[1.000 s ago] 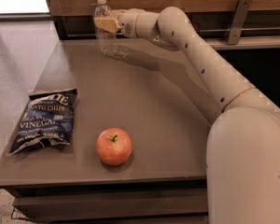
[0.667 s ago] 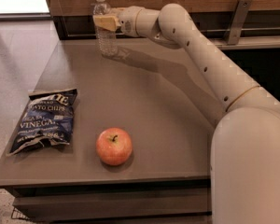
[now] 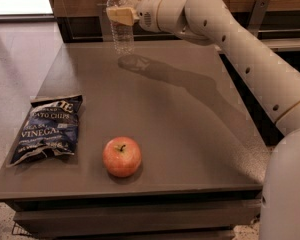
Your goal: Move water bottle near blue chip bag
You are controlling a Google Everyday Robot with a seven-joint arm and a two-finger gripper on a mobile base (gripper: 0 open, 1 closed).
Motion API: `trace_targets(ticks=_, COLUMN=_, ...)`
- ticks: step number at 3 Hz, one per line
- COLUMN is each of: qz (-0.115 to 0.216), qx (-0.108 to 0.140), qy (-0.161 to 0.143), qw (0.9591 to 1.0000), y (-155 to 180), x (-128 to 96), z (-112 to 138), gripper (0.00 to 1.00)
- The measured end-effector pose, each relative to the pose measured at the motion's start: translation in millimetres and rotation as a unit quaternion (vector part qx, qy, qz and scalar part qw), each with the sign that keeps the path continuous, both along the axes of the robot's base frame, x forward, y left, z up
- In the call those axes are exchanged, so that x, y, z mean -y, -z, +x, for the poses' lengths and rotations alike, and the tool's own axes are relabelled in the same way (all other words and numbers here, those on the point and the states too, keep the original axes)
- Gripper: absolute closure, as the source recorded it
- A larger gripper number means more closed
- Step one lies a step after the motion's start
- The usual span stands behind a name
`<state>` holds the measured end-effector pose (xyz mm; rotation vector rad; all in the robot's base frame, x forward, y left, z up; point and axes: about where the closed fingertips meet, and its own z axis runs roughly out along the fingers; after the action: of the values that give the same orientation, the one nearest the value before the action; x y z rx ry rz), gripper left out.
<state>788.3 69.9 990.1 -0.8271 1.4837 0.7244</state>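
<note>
The water bottle (image 3: 121,31) is a clear ribbed bottle with a white cap, held upright above the far edge of the table. My gripper (image 3: 121,15) is shut on its upper part, with tan fingers (image 3: 124,17) across the bottle. The bottle's base hangs clear of the tabletop and its shadow falls just in front of it. The blue chip bag (image 3: 48,129) lies flat at the near left of the table, dark navy with white "vinegar" lettering. The bottle is far from the bag.
A red apple (image 3: 122,156) sits near the front edge, right of the bag. The grey table (image 3: 190,134) has a wood wall behind it. My white arm (image 3: 240,49) spans the right side from back to front.
The gripper has lifted the water bottle up off the tabletop at the far edge. The bag and the apple have not moved.
</note>
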Motion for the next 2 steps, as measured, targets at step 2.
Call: trace_targets(ticks=2, qz=0.012, qx=-0.005, qy=-0.001, qw=0.9999, y=-28, x=30, z=-82, gripper=1.00)
